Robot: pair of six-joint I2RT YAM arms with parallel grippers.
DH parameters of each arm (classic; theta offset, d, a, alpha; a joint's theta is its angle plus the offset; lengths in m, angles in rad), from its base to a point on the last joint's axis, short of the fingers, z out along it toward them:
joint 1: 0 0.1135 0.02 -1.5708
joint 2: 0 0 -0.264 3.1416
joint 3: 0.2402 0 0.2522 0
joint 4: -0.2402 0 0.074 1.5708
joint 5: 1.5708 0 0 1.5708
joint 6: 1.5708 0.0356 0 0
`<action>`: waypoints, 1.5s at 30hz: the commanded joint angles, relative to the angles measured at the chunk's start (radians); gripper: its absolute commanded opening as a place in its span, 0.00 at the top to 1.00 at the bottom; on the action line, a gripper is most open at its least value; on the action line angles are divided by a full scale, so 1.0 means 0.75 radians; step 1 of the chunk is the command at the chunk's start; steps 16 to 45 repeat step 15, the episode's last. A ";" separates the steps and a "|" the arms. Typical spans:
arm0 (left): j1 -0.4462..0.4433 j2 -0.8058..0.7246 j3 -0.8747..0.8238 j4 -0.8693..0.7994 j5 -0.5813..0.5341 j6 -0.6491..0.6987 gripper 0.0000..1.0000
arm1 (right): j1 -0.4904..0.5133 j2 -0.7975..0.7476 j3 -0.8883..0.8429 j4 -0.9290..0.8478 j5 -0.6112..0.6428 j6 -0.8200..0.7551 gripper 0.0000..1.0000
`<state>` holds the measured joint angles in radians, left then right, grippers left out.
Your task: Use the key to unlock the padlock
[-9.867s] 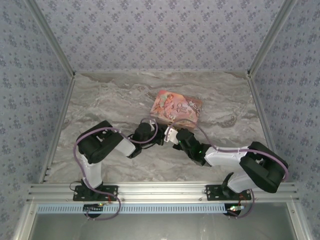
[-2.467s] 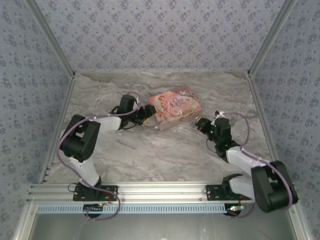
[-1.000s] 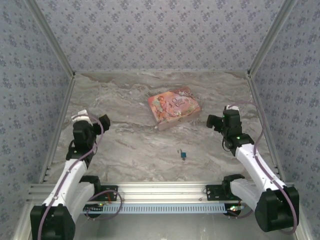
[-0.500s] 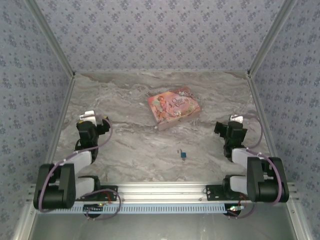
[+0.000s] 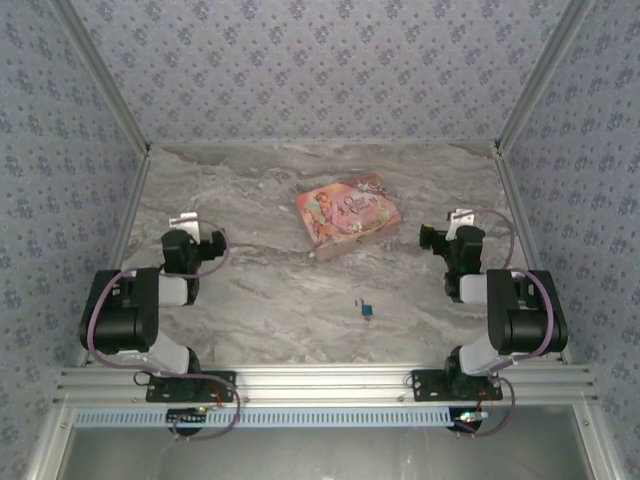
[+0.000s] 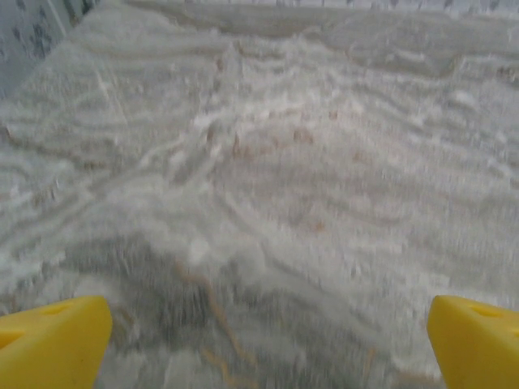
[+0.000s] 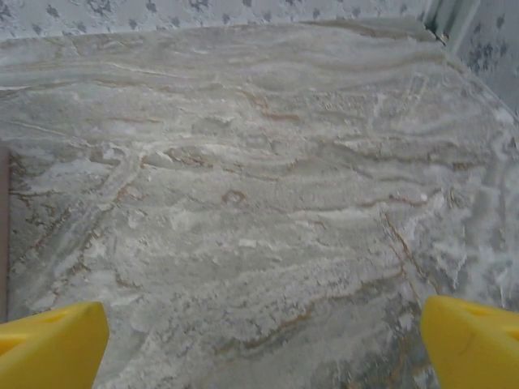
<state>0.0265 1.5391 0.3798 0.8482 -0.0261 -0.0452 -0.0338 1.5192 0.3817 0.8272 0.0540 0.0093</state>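
From my station I see the tiny blue-bodied padlock with a thin dark metal shackle (image 5: 367, 309) lying loose on the grey-white marbled desk (image 5: 250, 300). It lies in the near middle, roughly midway between the two arm bases and well apart from both arms. On my overhead feed it is too small for me to tell how the shackle stands or to pick out a key. Farther back, a little right of centre, lies the flat pink illustrated box (image 5: 348, 214), turned at a slant. The padlock sits nearer to me than the box and apart from it.

The left arm (image 5: 125, 315) is folded back at the left side of the desk, its wrist pointing toward the far wall. The right arm (image 5: 520, 310) is folded likewise on the right side, its wrist to the right of the box and apart from it.

On the left wrist feed the yellow left fingers (image 6: 49, 340) sit in the two bottom corners, spread wide and released, with blurred marble between them. The right fingers (image 7: 49, 344) on the right wrist feed look the same: yellow tips at opposite corners, released, grasping nothing. They hang over plain marble that runs to the blue-grey flowered wall (image 7: 203, 16).
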 commanded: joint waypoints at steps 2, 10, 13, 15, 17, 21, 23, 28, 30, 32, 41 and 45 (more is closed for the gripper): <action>0.014 -0.009 0.038 -0.035 0.012 0.005 0.01 | 0.023 0.002 0.006 -0.028 0.028 -0.048 0.00; 0.012 -0.009 0.038 -0.035 0.010 0.007 0.01 | 0.019 0.002 0.009 -0.033 0.022 -0.046 0.00; 0.012 -0.009 0.038 -0.034 0.010 0.007 0.01 | 0.019 0.001 0.009 -0.033 0.019 -0.044 0.00; 0.010 -0.008 0.038 -0.037 0.008 0.007 0.00 | 0.011 0.002 0.013 -0.039 0.001 -0.041 0.00; 0.010 -0.008 0.038 -0.037 0.008 0.007 0.00 | 0.011 0.002 0.013 -0.039 0.001 -0.041 0.00; 0.010 -0.008 0.038 -0.037 0.008 0.007 0.00 | 0.011 0.002 0.013 -0.039 0.001 -0.041 0.00; 0.010 -0.008 0.038 -0.037 0.008 0.007 0.00 | 0.011 0.002 0.013 -0.039 0.001 -0.041 0.00; 0.010 -0.008 0.038 -0.037 0.008 0.007 0.00 | 0.011 0.002 0.013 -0.039 0.001 -0.041 0.00; 0.010 -0.008 0.038 -0.037 0.008 0.007 0.00 | 0.011 0.002 0.013 -0.039 0.001 -0.041 0.00; 0.010 -0.008 0.038 -0.037 0.008 0.007 0.00 | 0.011 0.002 0.013 -0.039 0.001 -0.041 0.00; 0.010 -0.008 0.038 -0.037 0.008 0.007 0.00 | 0.011 0.002 0.013 -0.039 0.001 -0.041 0.00; 0.010 -0.008 0.038 -0.037 0.008 0.007 0.00 | 0.011 0.002 0.013 -0.039 0.001 -0.041 0.00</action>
